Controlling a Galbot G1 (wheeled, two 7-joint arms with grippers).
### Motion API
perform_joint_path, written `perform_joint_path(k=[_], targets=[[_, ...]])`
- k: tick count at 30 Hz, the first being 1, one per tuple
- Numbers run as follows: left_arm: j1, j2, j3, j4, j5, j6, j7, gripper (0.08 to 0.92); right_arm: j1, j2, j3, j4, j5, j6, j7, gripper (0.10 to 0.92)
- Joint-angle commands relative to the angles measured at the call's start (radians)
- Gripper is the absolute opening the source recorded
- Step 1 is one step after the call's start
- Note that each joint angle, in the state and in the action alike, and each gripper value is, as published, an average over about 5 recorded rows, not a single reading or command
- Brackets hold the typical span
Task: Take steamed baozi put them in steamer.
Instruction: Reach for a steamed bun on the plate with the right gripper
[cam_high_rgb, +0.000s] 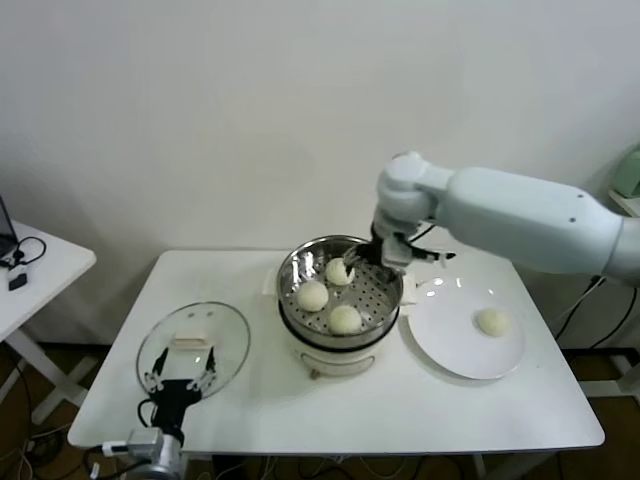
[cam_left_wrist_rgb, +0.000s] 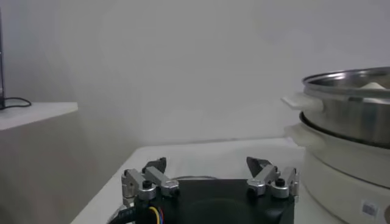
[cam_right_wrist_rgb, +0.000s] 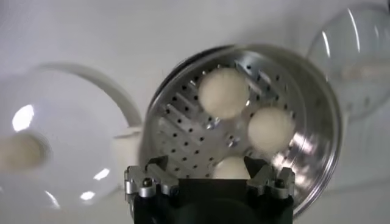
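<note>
Three baozi are sitting inside the steamer (cam_high_rgb: 340, 292) at the centre of the head view, while a fourth baozi (cam_high_rgb: 491, 321) is lying alone on the white plate (cam_high_rgb: 450, 345) to the right of the steamer. Both are resting on the white table (cam_high_rgb: 260, 400), which is filling the lower half of the frame. The glass lid (cam_high_rgb: 195, 345) is lying flat at lower left, well apart from the steamer.

Inside the perforated basket, one bun (cam_high_rgb: 339, 271) is sitting at the back, one (cam_high_rgb: 313, 296) at the left and one (cam_high_rgb: 345, 319) at the front. The right gripper (cam_high_rgb: 362, 256) is reaching in from the right side of the frame and hovering over the back rim, just beside the rear bun; in the right wrist view its fingers are standing spread apart and clasping nothing, with that bun (cam_right_wrist_rgb: 232, 168) below them.

The left gripper (cam_high_rgb: 180, 383) is waiting at the lower left over the lid's near edge, its fingers (cam_left_wrist_rgb: 146, 176) also spread wide and empty.
</note>
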Motion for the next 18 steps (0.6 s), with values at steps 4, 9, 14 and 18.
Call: perform_joint_path(k=[4, 9, 14, 18], targets=[[0.003, -0.002, 0.0, -0.05, -0.015, 0.014, -0.009, 0.823, 0.102, -0.272, -0.217, -0.256, 0.484, -0.46, -0.006, 0.823], [0.008, -0.003, 0.01, -0.051, -0.01, 0.014, -0.01, 0.823, -0.04, -0.311, -0.111, -0.328, 0.32, -0.437, -0.046, 0.823], [0.017, -0.002, 0.004, -0.055, -0.009, 0.012, -0.011, 0.823, -0.223, -0.311, 0.053, -0.408, 0.11, -0.371, -0.062, 0.823], [0.022, -0.002, 0.001, -0.072, -0.003, 0.013, -0.012, 0.823, -0.336, -0.277, 0.168, -0.49, -0.001, -0.336, -0.061, 0.823]])
